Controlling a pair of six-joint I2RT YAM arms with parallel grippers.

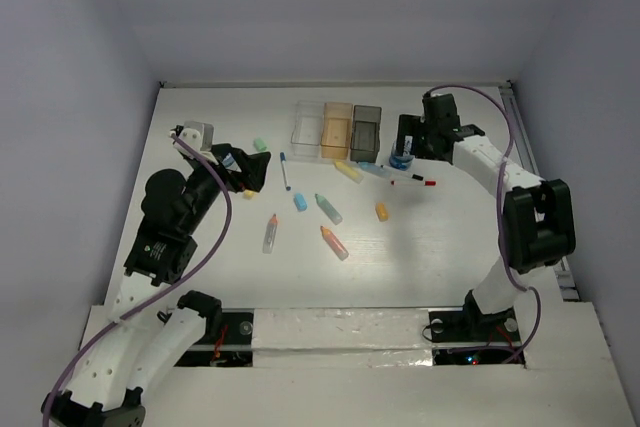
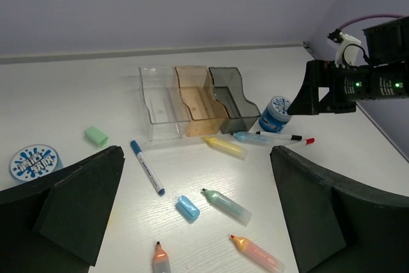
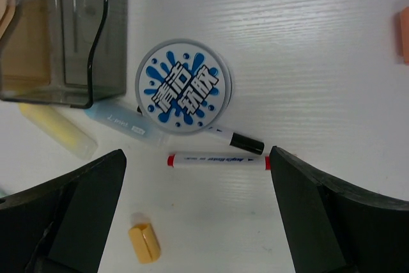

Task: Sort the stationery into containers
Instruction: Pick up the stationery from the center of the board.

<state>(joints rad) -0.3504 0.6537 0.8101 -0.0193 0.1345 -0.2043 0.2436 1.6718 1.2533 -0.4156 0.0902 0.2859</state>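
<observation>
Both hands were spread wide and held nothing. The right gripper (image 3: 197,155) hung over a red-capped pen (image 3: 217,160). Just past it lay a round roll (image 3: 182,86), beside the dark grey bin (image 3: 64,43). Bare table (image 3: 319,43) lay open to its front right. The left gripper (image 2: 193,155) had a small blue bit (image 2: 188,208) on the table between its fingers and a second roll (image 2: 33,162) at its left. The bins (image 2: 192,97) stood farther ahead, near the back wall (image 2: 160,4). In all there were three bins, three pens (image 1: 285,171), five markers (image 1: 329,208), five small bits (image 1: 381,211) and two rolls.
</observation>
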